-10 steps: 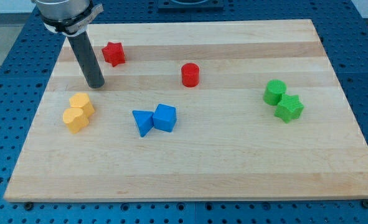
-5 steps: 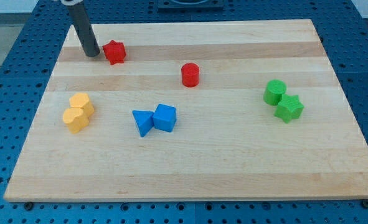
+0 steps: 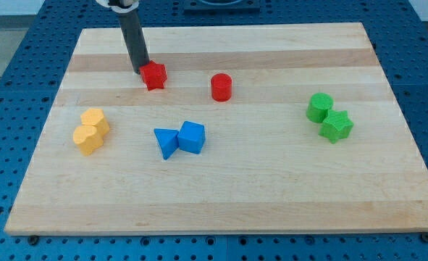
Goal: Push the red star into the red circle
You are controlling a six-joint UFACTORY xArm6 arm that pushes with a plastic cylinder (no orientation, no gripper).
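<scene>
Tip point(image 3: 141, 71) of the dark rod, my tool, rests on the desk point(image 3: 271, 188) at the upper-left edge of the red star point(image 3: 154, 75), and appears to touch it, though the contact point is too small to be sure. The tool is a plain rod with nothing to open or close, and it holds nothing; it only presses sideways against the block.

The red star is a small, bright red block with short blunt points, lying flat on the pale wood in the upper-left part of the desk. The red circle point(image 3: 221, 87), a short upright cylinder of the same red, stands to the view's right of the star and slightly lower, apart from it with bare wood between them.

Toward the view's bottom from the star, a blue triangular block point(image 3: 166, 142) and a blue cube point(image 3: 192, 136) sit side by side, touching. Near the view's left edge, two yellow blocks point(image 3: 90, 131) lie pressed together; their exact shapes are hard to read. Far on the view's right, a green cylinder point(image 3: 319, 106) touches a green star point(image 3: 337, 125) just below it.
</scene>
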